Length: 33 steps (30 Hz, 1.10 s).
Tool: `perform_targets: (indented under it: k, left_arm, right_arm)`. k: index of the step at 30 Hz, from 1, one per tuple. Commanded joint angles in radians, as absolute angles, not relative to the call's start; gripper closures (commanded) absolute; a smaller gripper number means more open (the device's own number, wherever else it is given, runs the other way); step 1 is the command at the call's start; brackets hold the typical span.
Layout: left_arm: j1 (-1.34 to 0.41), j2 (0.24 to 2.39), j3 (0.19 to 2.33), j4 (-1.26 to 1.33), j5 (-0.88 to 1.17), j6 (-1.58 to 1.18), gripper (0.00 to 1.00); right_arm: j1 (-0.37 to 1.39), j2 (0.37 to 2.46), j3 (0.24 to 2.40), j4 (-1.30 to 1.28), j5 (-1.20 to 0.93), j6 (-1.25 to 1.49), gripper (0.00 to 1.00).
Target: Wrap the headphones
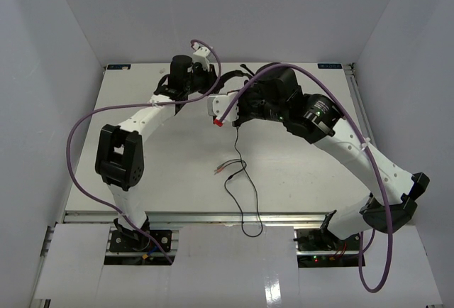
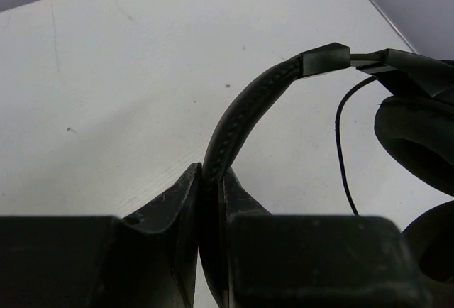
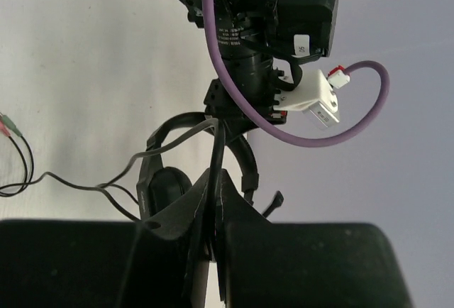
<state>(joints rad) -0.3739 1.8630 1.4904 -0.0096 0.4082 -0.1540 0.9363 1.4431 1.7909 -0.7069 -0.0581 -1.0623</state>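
Note:
The black headphones [image 1: 230, 81] hang above the far middle of the table, between both grippers. My left gripper [image 2: 213, 184] is shut on the padded headband [image 2: 248, 102]; both ear cups show at the right of that view. My right gripper [image 3: 214, 184] is shut on the thin black cable [image 3: 218, 145], above the headband. Behind its fingers show an ear cup [image 3: 162, 189] and the boom mic [image 3: 274, 200]. From the right gripper [image 1: 237, 113] the cable [image 1: 238, 153] drops to the table, where the reddish plugs [image 1: 221, 169] lie.
The cable's slack loops over the table's near edge [image 1: 250, 231]. Thick purple robot cables [image 1: 78, 152] arc beside both arms, one passing over the headphones [image 3: 312, 138]. White walls enclose the table [image 1: 319, 166] on three sides.

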Motion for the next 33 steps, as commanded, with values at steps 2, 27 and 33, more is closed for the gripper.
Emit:
perform_targets:
  k: [2, 27, 33]
  left_arm:
    - [-0.419, 1.878, 1.544, 0.028, 0.441, -0.192, 1.0]
    - [-0.511, 1.894, 1.298, 0.09, 0.471, -0.084, 1.0]
    - [-0.517, 1.841, 1.265, 0.088, 0.527, -0.05, 1.0]
  right_arm:
    - [0.936, 1.478, 1.88, -0.68, -0.072, -1.043, 0.92]
    - [0.765, 1.442, 1.962, -0.601, 0.032, -0.999, 0.92]
    - [0.731, 1.441, 1.932, -0.59, 0.028, -0.996, 0.92]
